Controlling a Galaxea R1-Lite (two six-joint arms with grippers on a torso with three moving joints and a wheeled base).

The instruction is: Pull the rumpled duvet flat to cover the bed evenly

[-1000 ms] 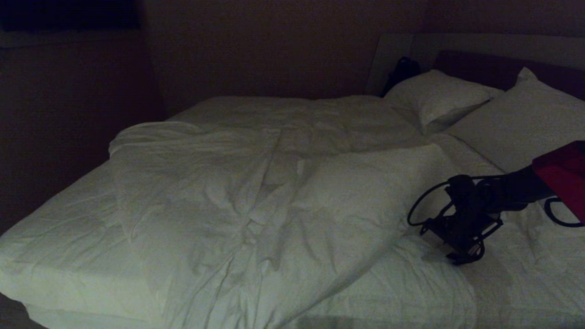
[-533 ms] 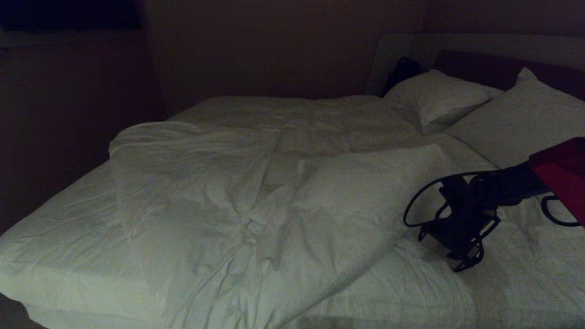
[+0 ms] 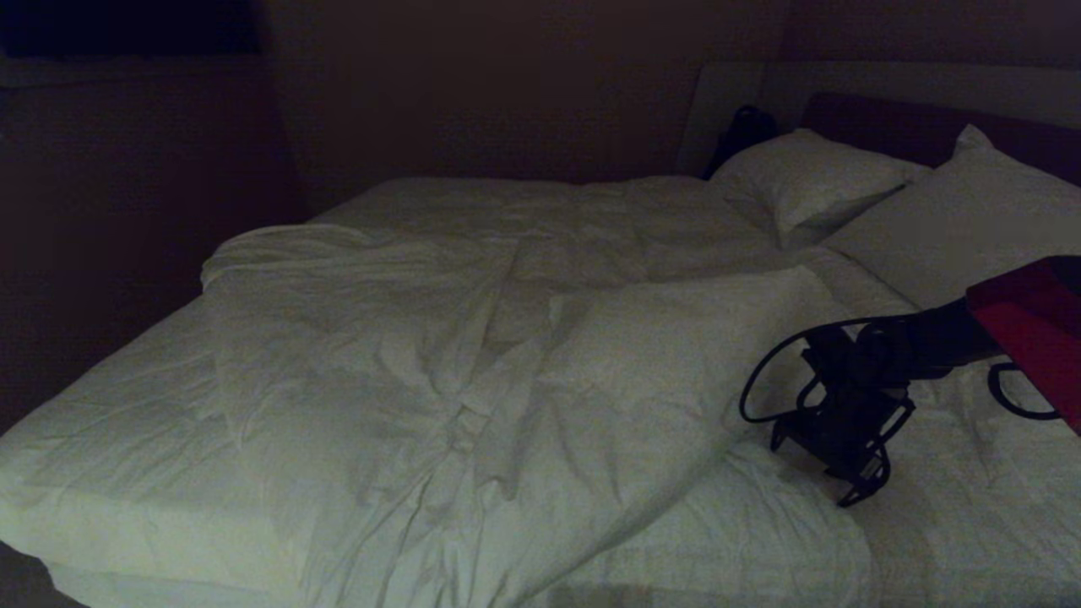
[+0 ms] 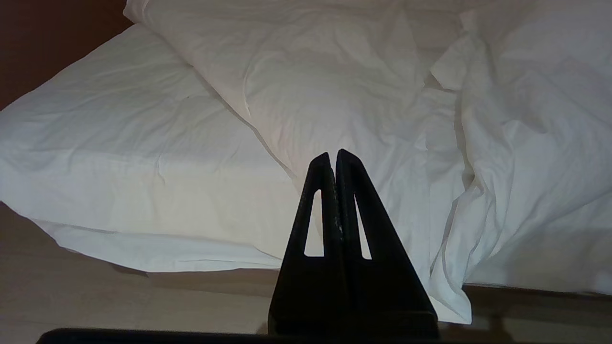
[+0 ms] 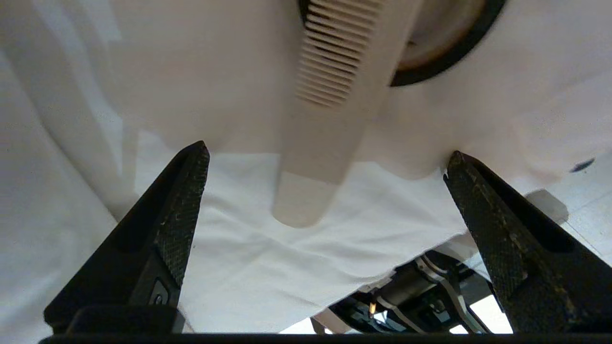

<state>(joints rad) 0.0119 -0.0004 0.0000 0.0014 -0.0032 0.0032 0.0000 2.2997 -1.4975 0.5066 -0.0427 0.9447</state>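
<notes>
Head view: right hand (image 3: 853, 473) spread wide over the rumpled duvet (image 3: 473, 371) (left hand (image 4: 333, 155) pinched closed, empty).

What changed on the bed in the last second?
The right pincer, wide open and empty, has edged slightly leftward over the bed near the duvet edge. Nothing was gripped or released. The duvet stayed rumpled, the pillows unmoved, the left pincer shut.
</notes>
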